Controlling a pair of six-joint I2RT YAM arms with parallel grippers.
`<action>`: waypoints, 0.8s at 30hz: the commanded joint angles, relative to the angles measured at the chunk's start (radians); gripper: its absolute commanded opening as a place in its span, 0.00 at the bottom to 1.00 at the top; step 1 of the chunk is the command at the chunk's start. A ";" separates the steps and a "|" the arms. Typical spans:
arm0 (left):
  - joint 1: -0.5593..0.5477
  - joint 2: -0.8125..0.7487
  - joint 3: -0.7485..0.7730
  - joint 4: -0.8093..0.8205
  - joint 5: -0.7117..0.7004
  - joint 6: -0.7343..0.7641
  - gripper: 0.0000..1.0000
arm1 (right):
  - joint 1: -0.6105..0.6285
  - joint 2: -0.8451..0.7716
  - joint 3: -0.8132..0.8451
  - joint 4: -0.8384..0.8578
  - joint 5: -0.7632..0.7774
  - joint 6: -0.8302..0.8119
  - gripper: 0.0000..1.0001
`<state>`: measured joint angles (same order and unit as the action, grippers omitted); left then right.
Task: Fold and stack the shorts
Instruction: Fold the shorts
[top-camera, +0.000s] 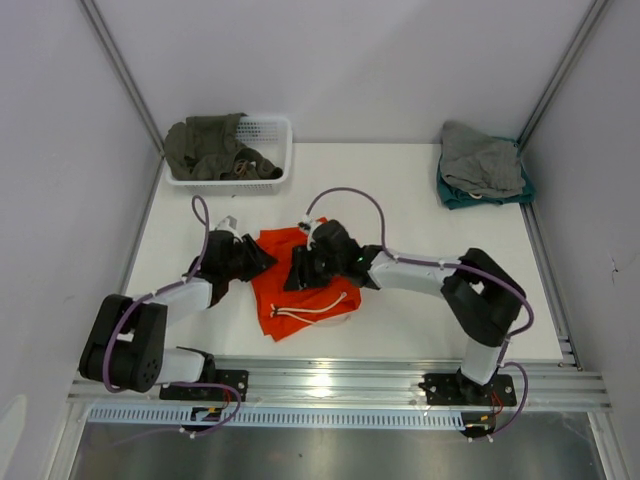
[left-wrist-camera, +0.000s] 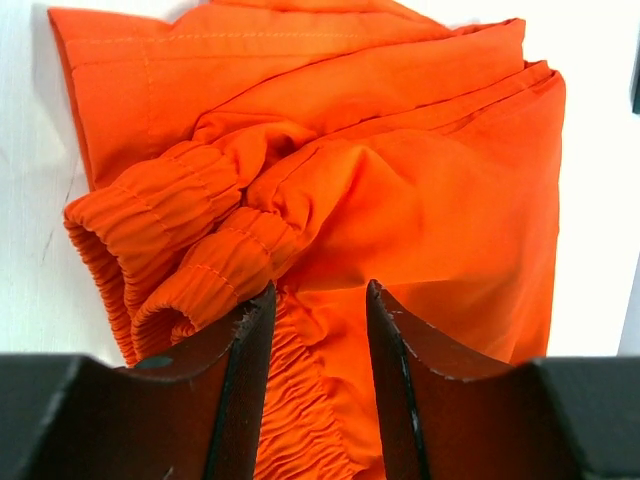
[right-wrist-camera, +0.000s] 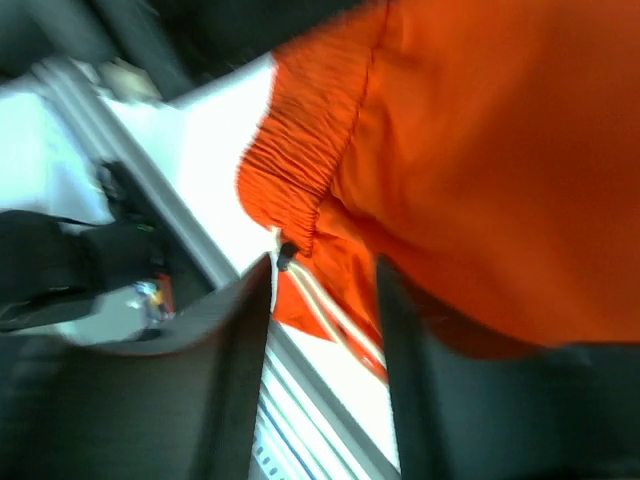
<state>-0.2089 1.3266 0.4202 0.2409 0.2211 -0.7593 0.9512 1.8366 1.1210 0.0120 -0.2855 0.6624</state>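
The orange shorts (top-camera: 300, 297) lie bunched and partly folded on the white table between my two arms, their white drawstring (top-camera: 312, 310) trailing near the front edge. My left gripper (top-camera: 262, 258) is at their left edge. In the left wrist view, the left gripper (left-wrist-camera: 318, 300) stands open, its fingers on either side of the gathered waistband of the shorts (left-wrist-camera: 400, 180). My right gripper (top-camera: 297, 278) hovers over the middle of the shorts. The blurred right wrist view shows the right gripper (right-wrist-camera: 322, 275) open, with the shorts (right-wrist-camera: 480, 150) and drawstring (right-wrist-camera: 330, 305) just beyond its tips.
A white basket (top-camera: 278, 128) with an olive-green garment (top-camera: 210, 148) stands at the back left. A grey garment (top-camera: 482, 158) lies on a teal one (top-camera: 460, 197) at the back right. The metal rail (top-camera: 330, 375) runs along the near edge.
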 joint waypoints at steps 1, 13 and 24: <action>0.014 -0.032 0.083 -0.047 -0.014 0.058 0.46 | -0.090 -0.163 -0.010 0.022 -0.073 -0.021 0.51; -0.009 -0.187 0.155 -0.226 -0.029 0.147 0.55 | -0.417 -0.235 -0.093 -0.021 -0.357 -0.123 0.91; -0.136 -0.150 0.111 -0.147 -0.029 0.097 0.56 | -0.535 -0.099 -0.184 0.175 -0.478 -0.162 0.91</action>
<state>-0.3229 1.1473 0.5480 0.0425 0.1940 -0.6506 0.4377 1.7123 0.9646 0.0536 -0.6800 0.5171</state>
